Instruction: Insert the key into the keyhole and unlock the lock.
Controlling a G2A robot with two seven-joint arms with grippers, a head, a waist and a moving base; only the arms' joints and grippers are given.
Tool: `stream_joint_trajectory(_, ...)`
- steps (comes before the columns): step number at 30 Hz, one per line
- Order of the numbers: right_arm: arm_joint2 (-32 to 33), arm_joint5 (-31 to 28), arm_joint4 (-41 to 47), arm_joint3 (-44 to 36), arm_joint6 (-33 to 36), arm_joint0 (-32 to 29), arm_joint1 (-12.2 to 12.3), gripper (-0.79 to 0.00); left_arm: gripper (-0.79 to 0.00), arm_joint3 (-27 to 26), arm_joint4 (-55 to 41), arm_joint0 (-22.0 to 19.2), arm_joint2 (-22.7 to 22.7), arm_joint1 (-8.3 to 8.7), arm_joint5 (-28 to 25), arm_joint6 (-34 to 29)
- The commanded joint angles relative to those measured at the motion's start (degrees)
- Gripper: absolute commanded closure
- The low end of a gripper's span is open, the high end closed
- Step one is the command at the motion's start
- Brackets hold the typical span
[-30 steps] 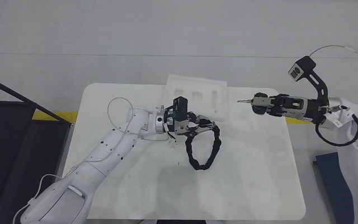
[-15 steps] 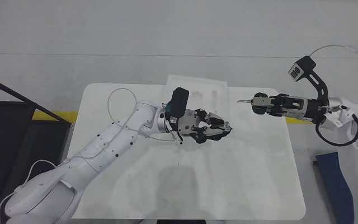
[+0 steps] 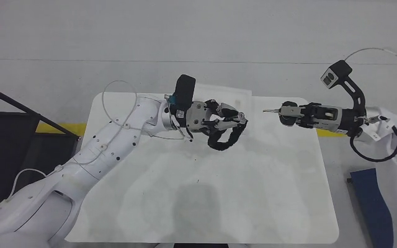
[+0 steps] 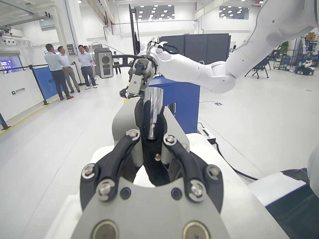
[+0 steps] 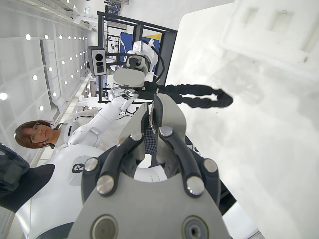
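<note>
The left gripper (image 3: 231,119) hangs over the desk (image 3: 273,192) at the near edge of the white foam tray (image 3: 229,94). Its fingers are clamped on the cable lock (image 4: 153,105), whose chrome cylinder points up. The lock's black sleeved loop dangles below, apparently clear of the desk. The right gripper is off the tray's right end, apart from the lock. Its fingers pinch the key (image 3: 269,112), blade aimed at the tray.
</note>
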Motion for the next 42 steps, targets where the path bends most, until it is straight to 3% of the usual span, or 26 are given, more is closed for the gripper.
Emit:
stream_joint_trajectory(1,0.2,2.4,0.1,-0.2,2.0,1.9,0.3,0.000,0.000,0.7,-0.1,-0.5,0.1,-0.21,0.0,0.3)
stream_joint_trajectory(8,-1.5,8.6,-3.0,-0.8,7.4,8.7,1.5,0.000,0.000,3.5,3.6,-2.1,0.7,-2.37,1.1,0.4)
stream_joint_trajectory(16,-4.0,9.6,-4.0,-2.0,6.5,13.8,3.5,0.000,0.000,7.8,6.5,-3.3,3.1,-6.89,3.4,4.9)
stream_joint_trajectory(31,-11.1,9.3,-2.3,-2.4,6.7,17.3,11.6,0.000,0.000,18.5,8.9,-4.3,6.2,-15.18,8.0,10.9)
stream_joint_trajectory(42,-11.1,9.3,-2.3,-2.4,6.7,17.3,11.6,0.000,0.000,18.5,8.9,-4.3,6.2,-15.18,8.0,10.9)
